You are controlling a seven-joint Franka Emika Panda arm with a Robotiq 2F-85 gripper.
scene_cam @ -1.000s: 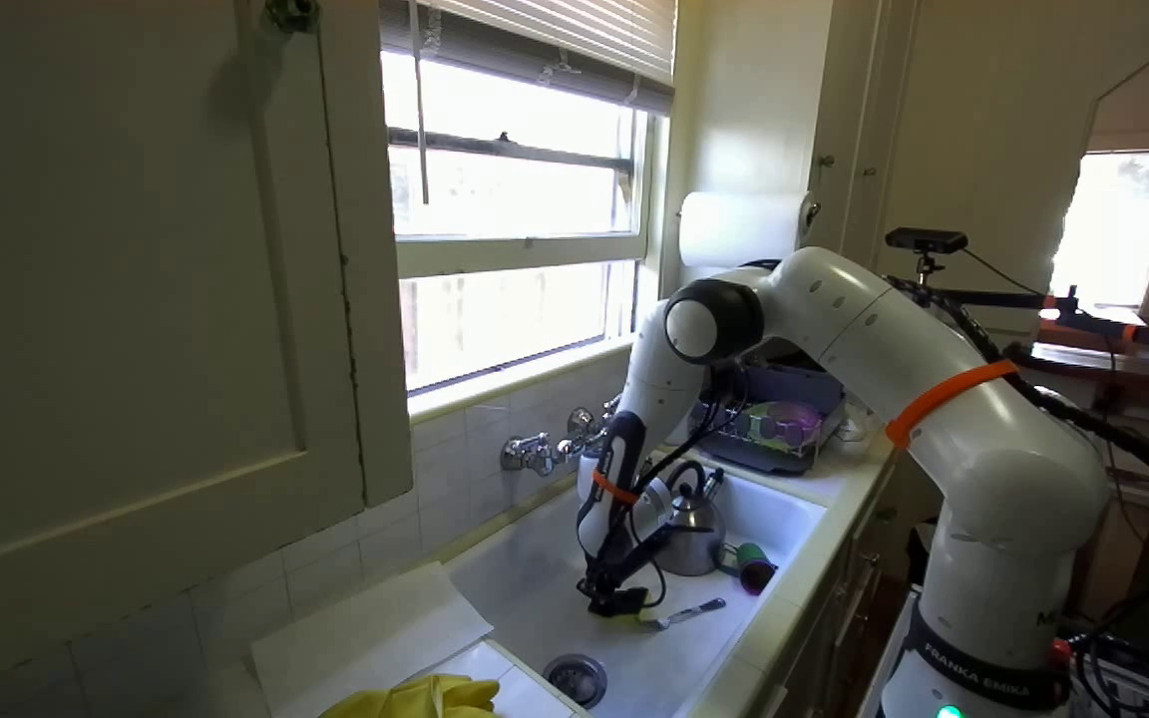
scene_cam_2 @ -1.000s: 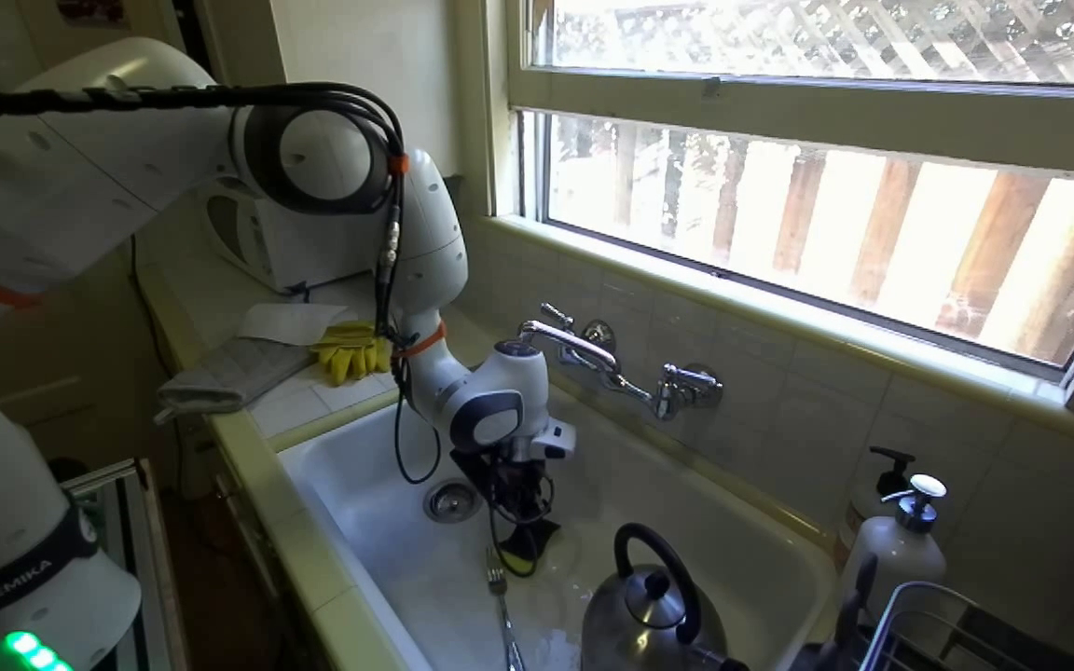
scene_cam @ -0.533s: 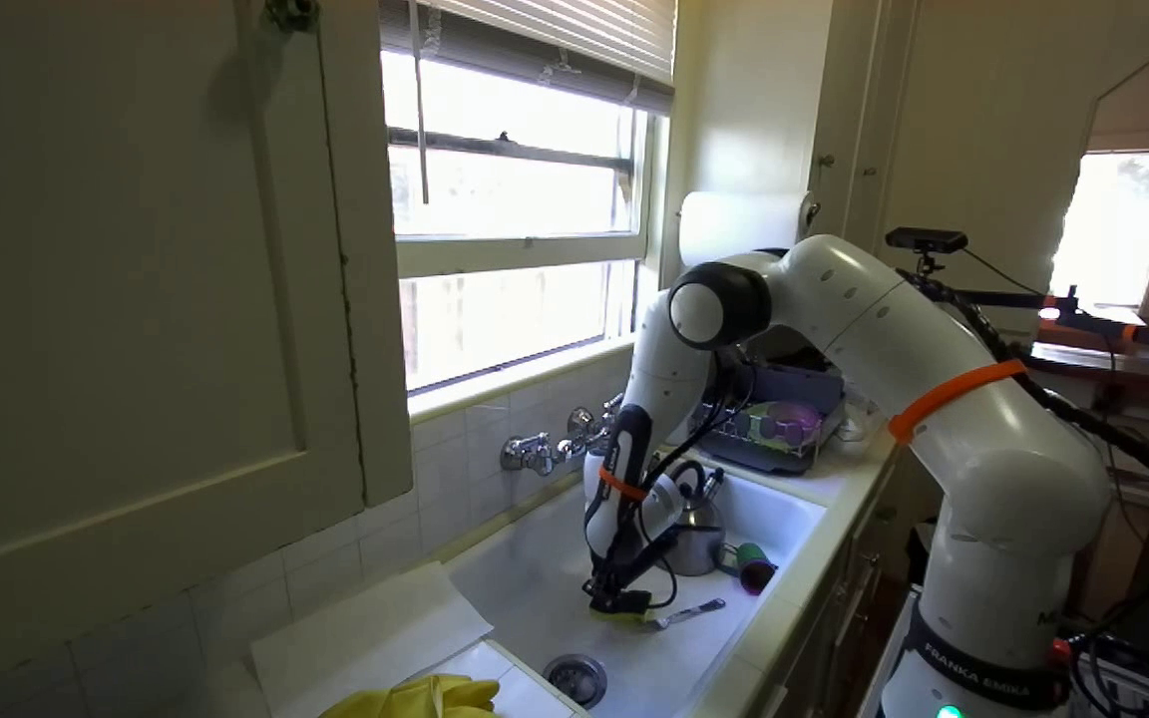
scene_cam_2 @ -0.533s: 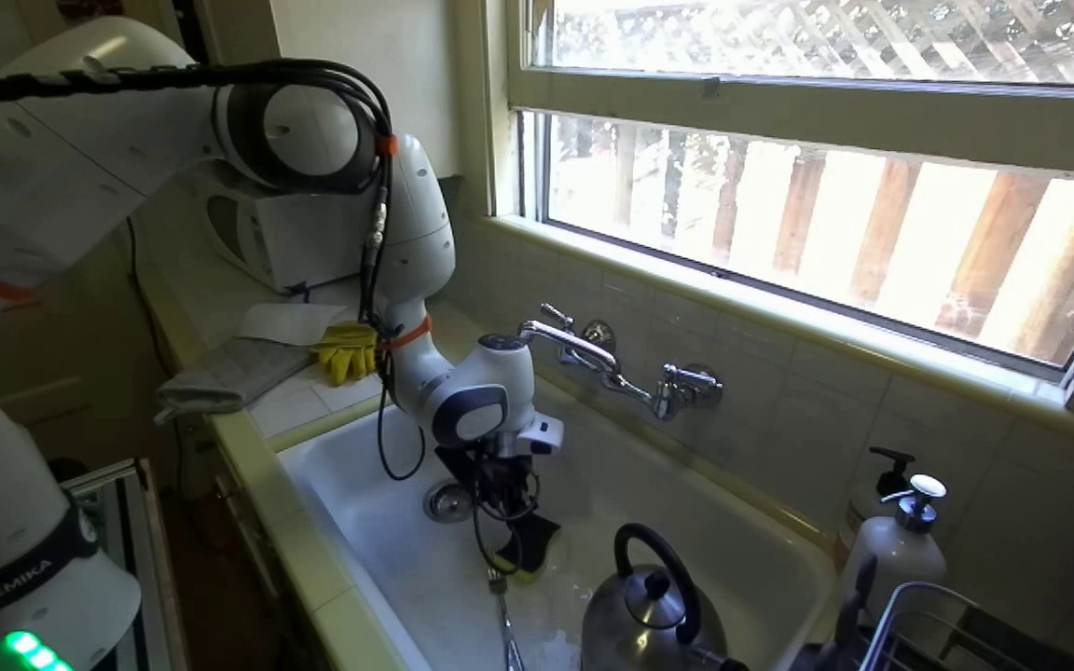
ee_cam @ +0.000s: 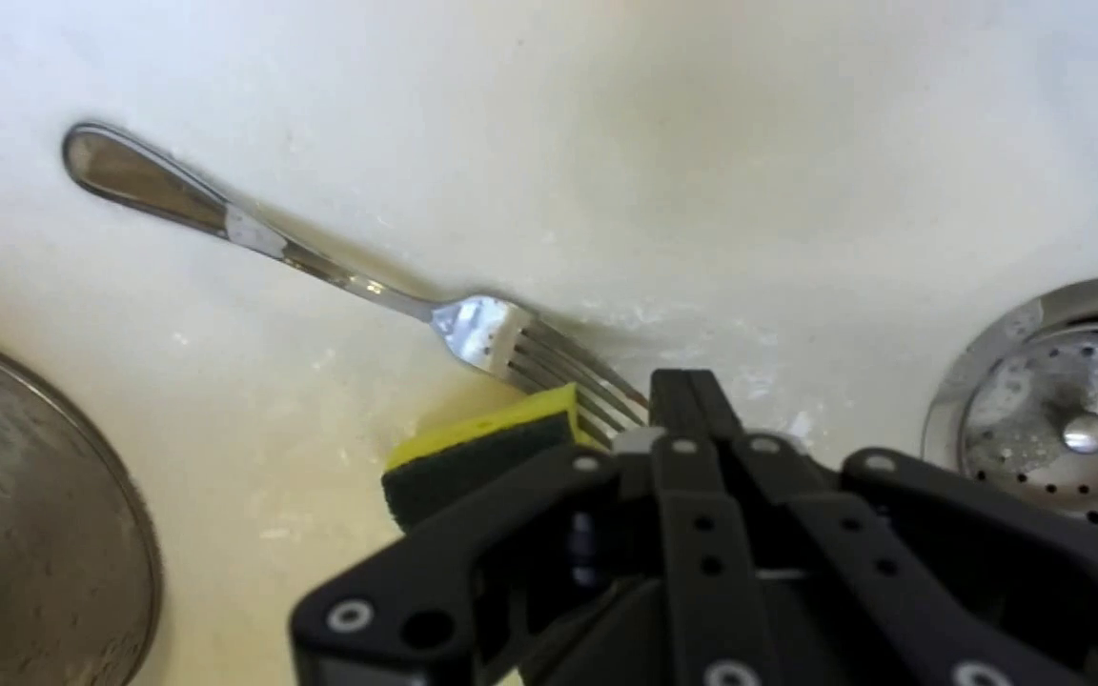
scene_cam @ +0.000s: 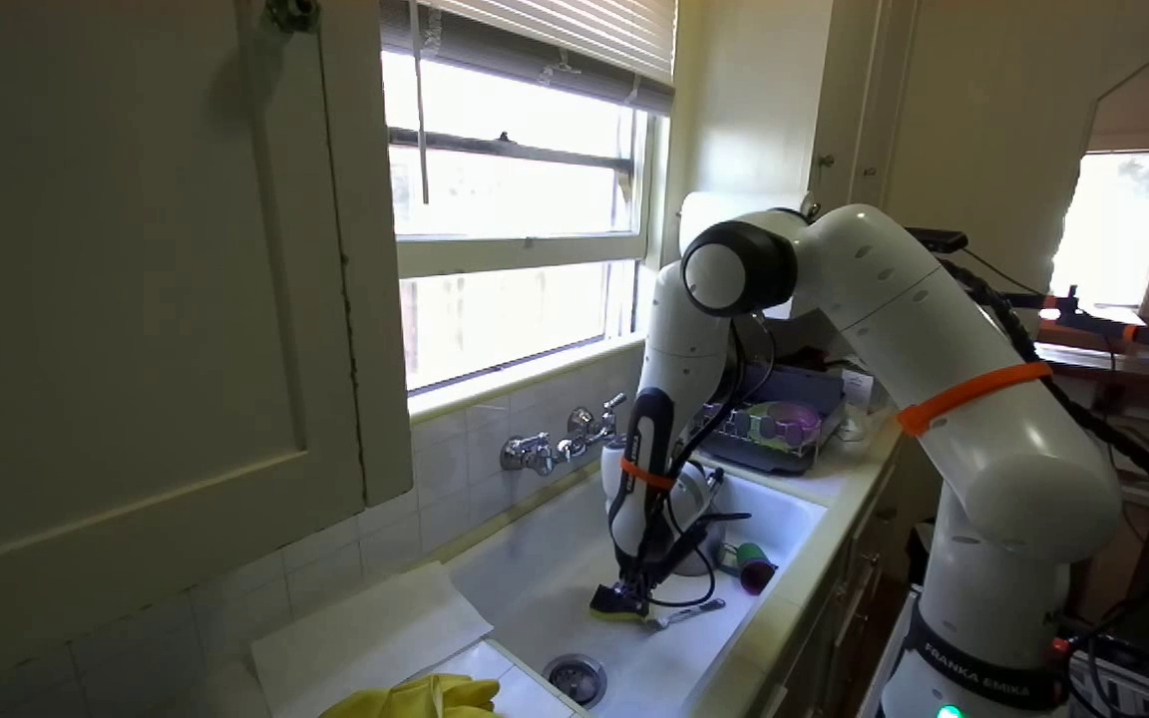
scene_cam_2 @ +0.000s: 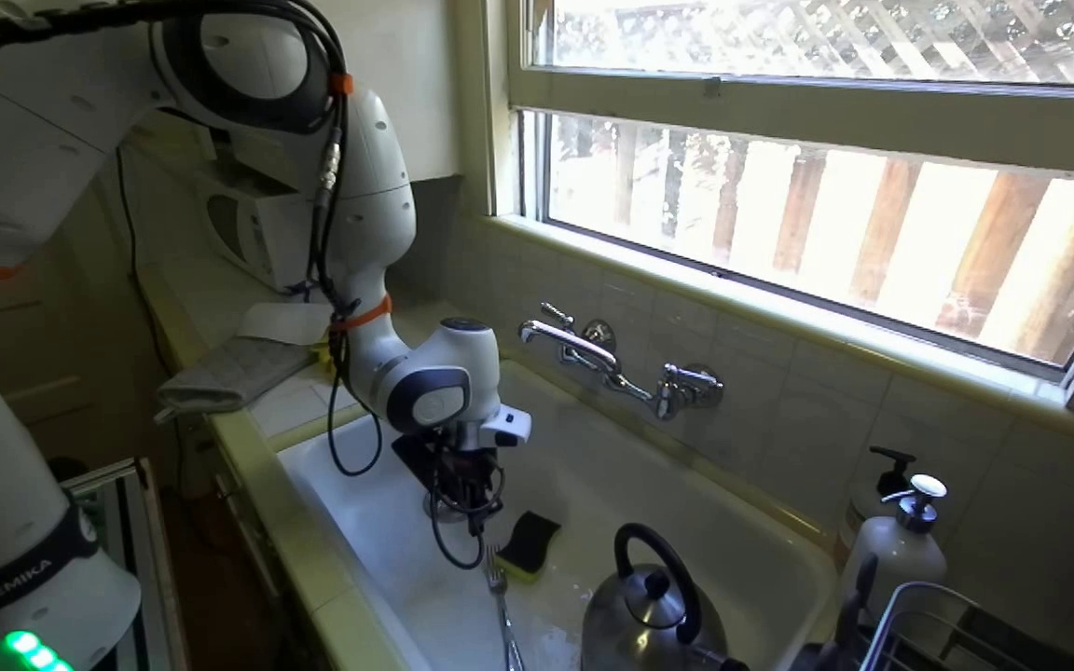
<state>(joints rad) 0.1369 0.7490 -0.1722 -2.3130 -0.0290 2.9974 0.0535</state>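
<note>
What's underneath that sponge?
The sponge rests on the white floor of the sink, dark side up. In the wrist view it overlaps the fork; whether the fork reaches beneath, I can't tell. Its underside is hidden.

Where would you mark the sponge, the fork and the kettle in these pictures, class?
Sponge [scene_cam_2: 530,543], in an exterior view: its dark upper face.
Fork [ee_cam: 358,283], in the wrist view: its narrow neck.
Kettle [scene_cam_2: 632,639], in an exterior view: its metal body.

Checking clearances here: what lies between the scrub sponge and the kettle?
Only specked sink floor separates the scrub sponge from the steel kettle in the wrist view.
</note>
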